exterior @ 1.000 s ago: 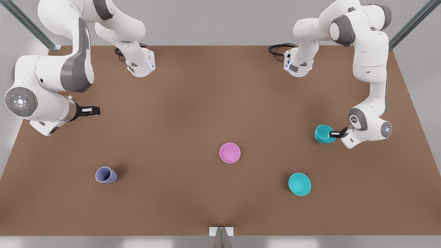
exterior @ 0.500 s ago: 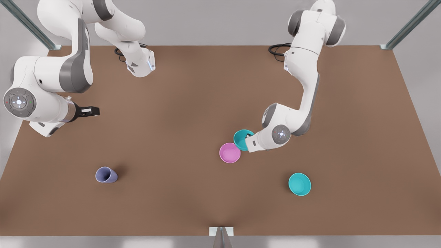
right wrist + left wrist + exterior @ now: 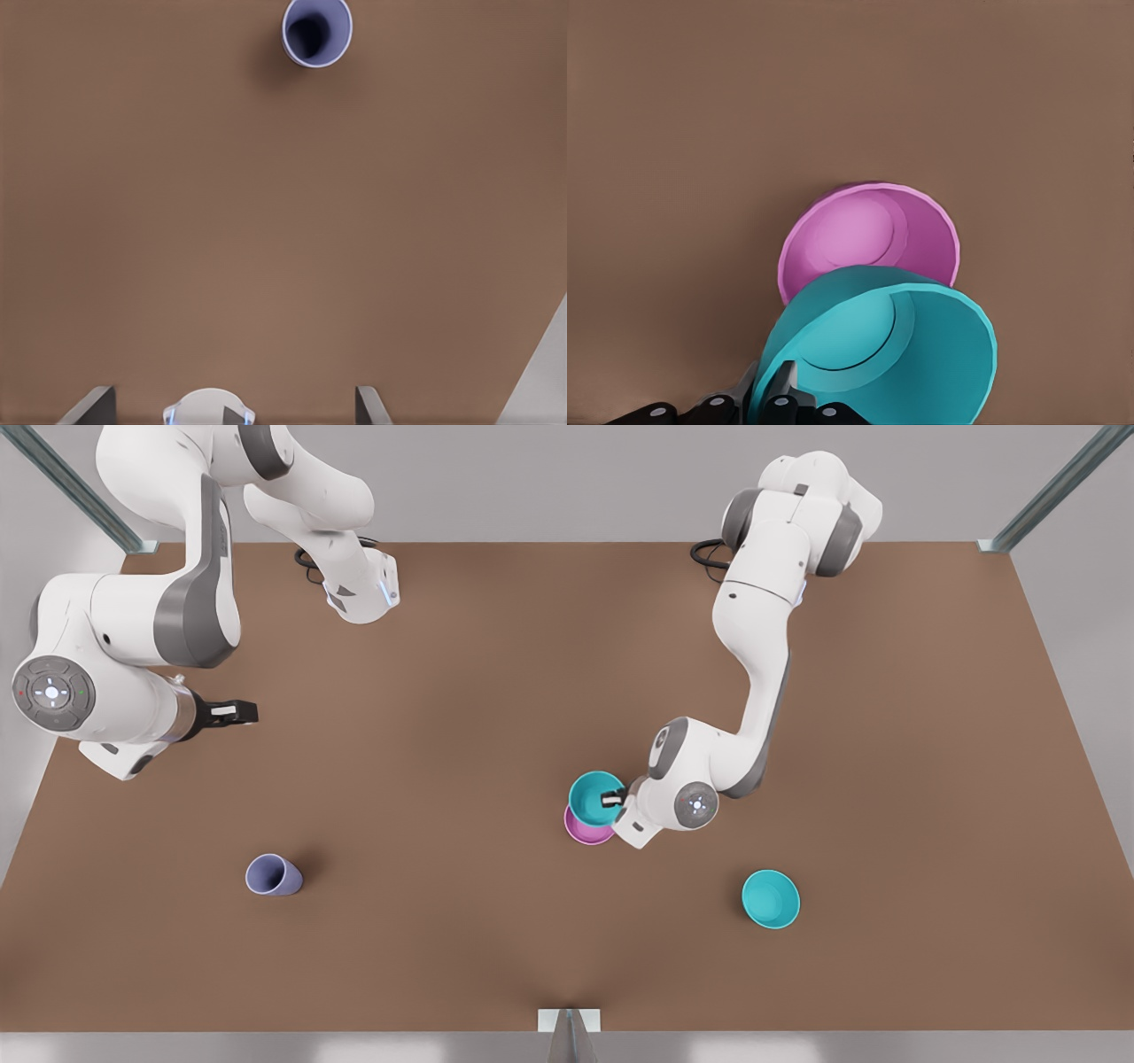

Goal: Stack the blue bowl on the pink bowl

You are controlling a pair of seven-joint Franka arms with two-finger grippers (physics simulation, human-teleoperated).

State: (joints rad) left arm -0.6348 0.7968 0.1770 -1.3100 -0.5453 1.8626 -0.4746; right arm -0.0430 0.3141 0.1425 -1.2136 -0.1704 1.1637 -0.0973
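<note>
Now blue bowl has moved over pink bowl

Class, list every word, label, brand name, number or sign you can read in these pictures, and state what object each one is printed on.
There are none to quote.
The blue bowl, pink bowl, second teal bowl and lavender cup carry no print.
The table is bare of print too.
Small marks and lights on the arm joints are not readable as text.

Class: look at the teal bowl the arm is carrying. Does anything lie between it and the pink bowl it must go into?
Nothing visible does. The left gripper holds the blue bowl by its rim, partly over the open, empty pink bowl.
</note>
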